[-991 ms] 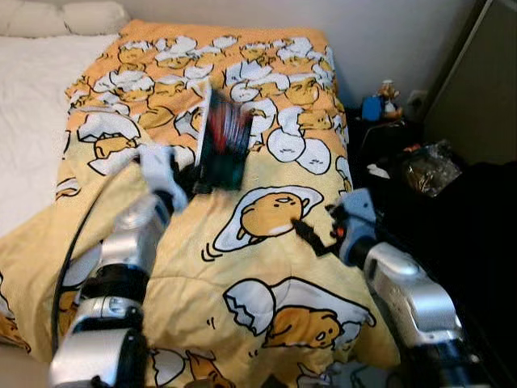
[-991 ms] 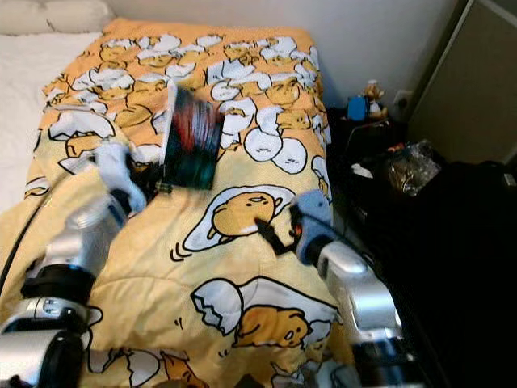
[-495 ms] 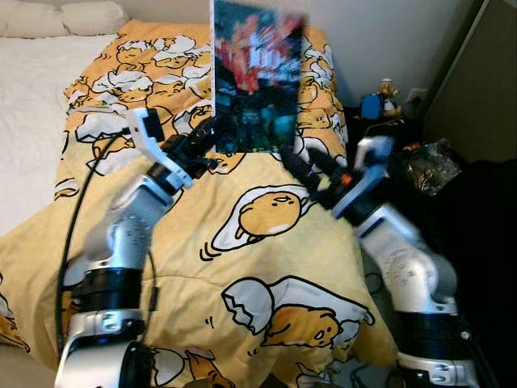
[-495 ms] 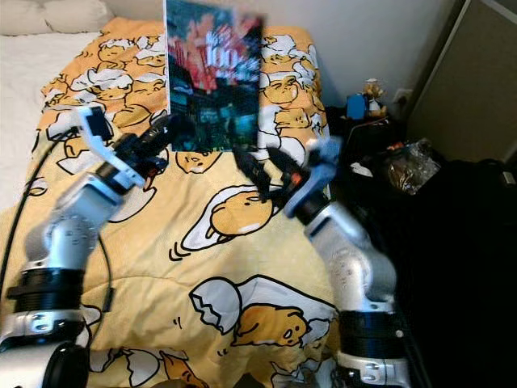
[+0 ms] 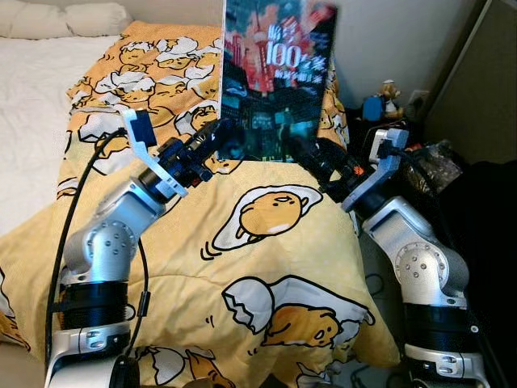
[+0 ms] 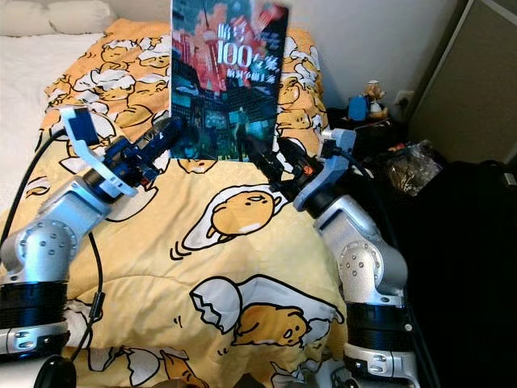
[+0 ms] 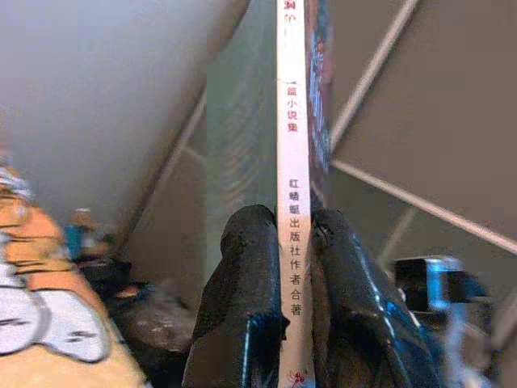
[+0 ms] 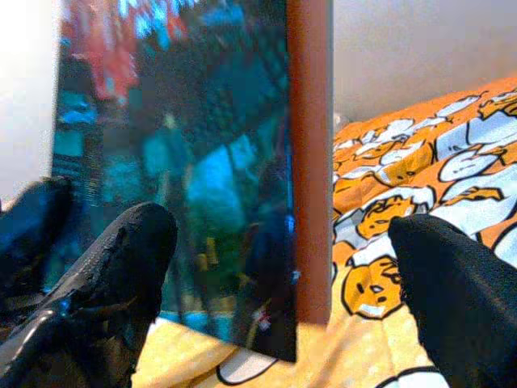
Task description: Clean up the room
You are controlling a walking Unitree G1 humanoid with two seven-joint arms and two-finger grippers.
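Note:
A book [image 5: 279, 81] with a dark teal and red city cover and "100" on it stands upright in the air above the orange duvet [image 5: 266, 267]. My left gripper [image 5: 220, 139] is shut on its lower left corner; in the left wrist view both black fingers [image 7: 250, 267] clamp the white spine [image 7: 292, 145]. My right gripper [image 5: 313, 155] is open at the book's lower right corner. In the right wrist view its two fingers [image 8: 133, 242] stand wide apart on either side of the book's [image 8: 202, 162] edge, not pressing it.
The bed has a white sheet [image 5: 28, 105] and pillows [image 5: 89, 16] at the left. At the right of the bed is dark clutter: a small figurine [image 5: 389, 90], a blue object [image 5: 371, 107], a crinkled plastic bag [image 5: 432, 162]. A grey panel [image 5: 477, 89] stands at far right.
The book went from lying near the duvet to upright and high, lifted by my left gripper. My right arm swung up from the duvet to the book's lower right corner.

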